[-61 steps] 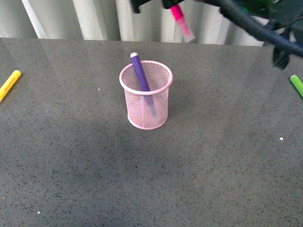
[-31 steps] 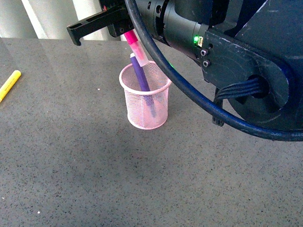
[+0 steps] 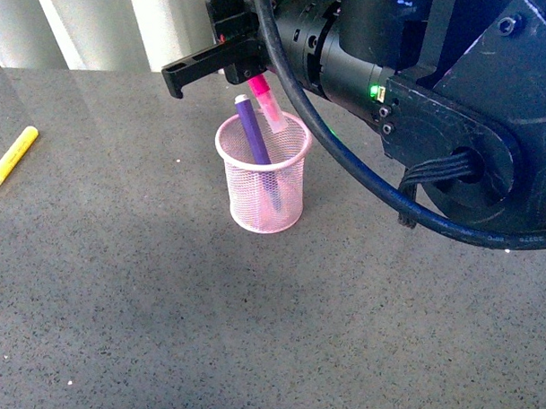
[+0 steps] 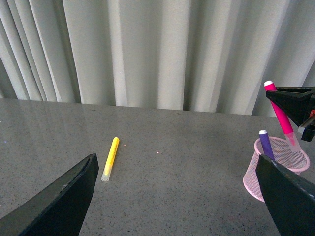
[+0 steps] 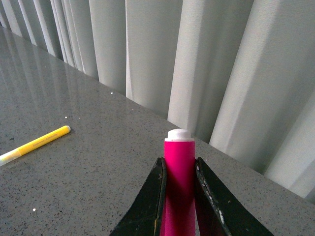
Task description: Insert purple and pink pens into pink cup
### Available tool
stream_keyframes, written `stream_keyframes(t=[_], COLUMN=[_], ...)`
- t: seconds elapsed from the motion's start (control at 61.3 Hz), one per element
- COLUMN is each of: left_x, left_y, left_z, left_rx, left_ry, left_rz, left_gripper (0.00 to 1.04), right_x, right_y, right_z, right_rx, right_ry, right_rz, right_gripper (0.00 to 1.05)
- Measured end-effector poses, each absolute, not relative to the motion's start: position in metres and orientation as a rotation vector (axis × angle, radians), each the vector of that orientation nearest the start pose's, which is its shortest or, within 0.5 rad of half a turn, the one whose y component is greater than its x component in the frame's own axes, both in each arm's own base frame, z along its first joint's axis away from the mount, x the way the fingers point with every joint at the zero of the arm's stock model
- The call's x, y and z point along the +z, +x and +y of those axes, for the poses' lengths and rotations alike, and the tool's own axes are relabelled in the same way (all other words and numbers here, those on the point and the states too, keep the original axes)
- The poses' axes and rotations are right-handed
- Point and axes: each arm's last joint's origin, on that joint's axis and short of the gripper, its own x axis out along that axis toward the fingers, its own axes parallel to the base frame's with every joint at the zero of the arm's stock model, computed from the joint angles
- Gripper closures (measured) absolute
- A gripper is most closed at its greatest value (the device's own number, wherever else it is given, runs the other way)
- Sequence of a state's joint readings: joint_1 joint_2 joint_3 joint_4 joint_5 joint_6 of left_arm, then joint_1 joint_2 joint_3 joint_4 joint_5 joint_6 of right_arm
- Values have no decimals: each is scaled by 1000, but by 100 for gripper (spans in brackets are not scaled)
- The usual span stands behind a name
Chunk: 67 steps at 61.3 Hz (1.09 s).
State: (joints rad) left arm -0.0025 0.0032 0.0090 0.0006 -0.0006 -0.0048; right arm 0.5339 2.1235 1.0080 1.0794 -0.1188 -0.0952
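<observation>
Lowered, right gripper [image 5: 179,164] clamps magenta pen [image 3: 264,99], pale cap dipping into mesh pink cup [image 3: 255,205].

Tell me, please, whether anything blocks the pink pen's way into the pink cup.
Nothing visible does. The right end effector holds the pink pen tilted, its capped tip at the pink cup mouth. The purple pen leans inside, leaving open room beside it.
</observation>
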Motion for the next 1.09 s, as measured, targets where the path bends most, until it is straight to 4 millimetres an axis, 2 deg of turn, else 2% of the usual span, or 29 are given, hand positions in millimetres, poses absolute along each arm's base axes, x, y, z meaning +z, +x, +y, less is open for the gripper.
stream_keyframes(t=[0.228, 0.538, 0.832, 0.914, 1.012, 1.044, 1.093], left_x=[166, 166, 166, 166, 166, 166, 166], left_y=[97, 97, 97, 97, 97, 97, 97], left_z=[0, 0, 0, 0, 0, 0, 0], left_rx=[-2, -2, -2, -2, -2, -2, -2], left_ry=[-5, -5, -5, -5, -5, -5, -5], left_rz=[-6, -6, -6, -6, -6, -6, -6], left_gripper=[7, 7, 7, 7, 7, 7, 7], right_x=[127, 112, 103, 108, 122, 127, 136], right_y=[362, 362, 358, 357, 355, 353, 350], right_z=[217, 218, 208, 203, 194, 190, 181], right_rx=[672, 675, 626, 596, 520, 488, 420], right_ry=[-84, -83, -63, -55, -44, -38, -34], right_rz=[8, 48, 112, 118, 133, 145, 174], right_gripper=[93, 93, 38, 24, 7, 5, 7])
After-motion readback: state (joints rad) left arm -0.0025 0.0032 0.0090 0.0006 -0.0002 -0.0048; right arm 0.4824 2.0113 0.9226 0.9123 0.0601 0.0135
